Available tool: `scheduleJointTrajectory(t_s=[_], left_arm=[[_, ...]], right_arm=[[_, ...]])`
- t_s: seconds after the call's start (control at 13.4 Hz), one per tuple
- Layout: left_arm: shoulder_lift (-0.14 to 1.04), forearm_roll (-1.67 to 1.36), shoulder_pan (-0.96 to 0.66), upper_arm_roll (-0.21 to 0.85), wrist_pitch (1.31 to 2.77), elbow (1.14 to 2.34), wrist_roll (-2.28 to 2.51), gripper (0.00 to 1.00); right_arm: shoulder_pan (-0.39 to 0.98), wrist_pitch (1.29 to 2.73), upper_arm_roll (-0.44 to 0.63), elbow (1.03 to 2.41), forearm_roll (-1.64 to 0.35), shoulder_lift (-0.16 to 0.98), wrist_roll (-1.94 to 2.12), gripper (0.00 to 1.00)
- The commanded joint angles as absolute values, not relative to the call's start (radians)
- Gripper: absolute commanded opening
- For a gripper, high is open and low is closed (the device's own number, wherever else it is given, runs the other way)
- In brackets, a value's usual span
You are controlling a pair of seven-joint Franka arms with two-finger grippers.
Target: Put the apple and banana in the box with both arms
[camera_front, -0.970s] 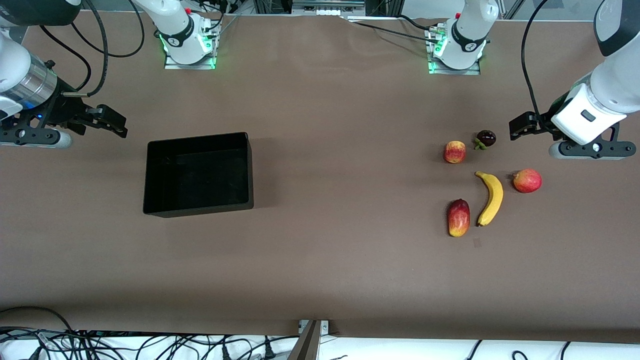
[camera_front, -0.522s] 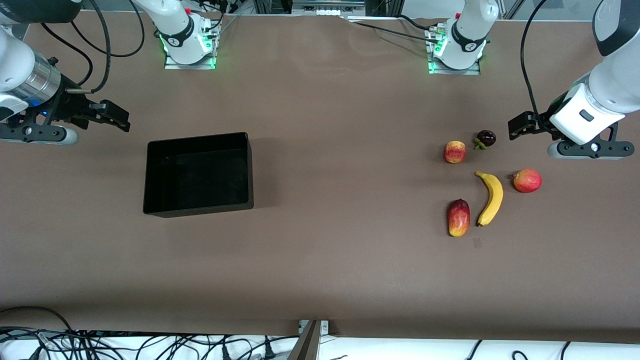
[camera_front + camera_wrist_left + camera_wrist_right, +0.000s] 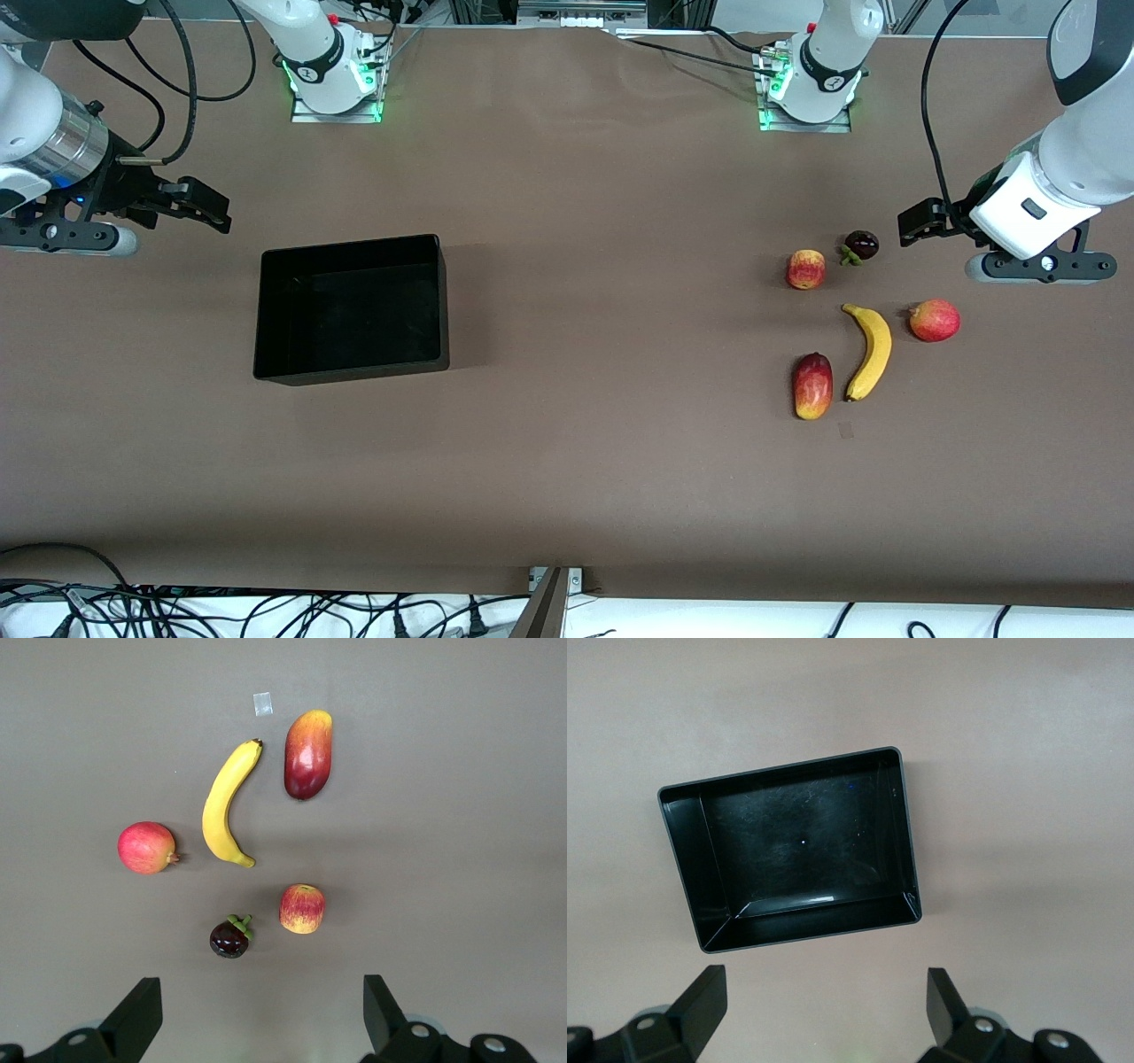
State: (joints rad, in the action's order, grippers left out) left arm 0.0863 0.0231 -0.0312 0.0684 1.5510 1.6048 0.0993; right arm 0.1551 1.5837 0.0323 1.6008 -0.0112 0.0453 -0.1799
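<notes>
Front view: the apple and banana lie at the left arm's end of the table, the empty box toward the right arm's end. The left gripper hovers closest to the fruit.

Left wrist view: its fingers spread wide; the banana's length runs away from them.

Right wrist view: the right gripper waits, spread wide, near the box.
</notes>
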Motion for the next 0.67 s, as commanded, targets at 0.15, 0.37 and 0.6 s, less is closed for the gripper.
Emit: scheduleJointTrajectory(t_s=[0.15,0.37,0.6], left_arm=[[0.097,0.023,-0.029,0.071,1.529,1.578,0.091,1.00],[0.097,0.023,-0.029,0.071,1.529,1.578,0.091,1.00],[0.097,0.023,-0.028,0.071,1.529,1.578,0.087,1.00]], right_arm=[[0.133,1.609,0.015,1.588,-0.008,0.041,-0.179,1.00],[0.124,1.620,0.026,1.580,-0.017,0.052,-0.066,1.00],[0.123,1.623,0.037,1.582,0.002,0.055,-0.043,1.00]])
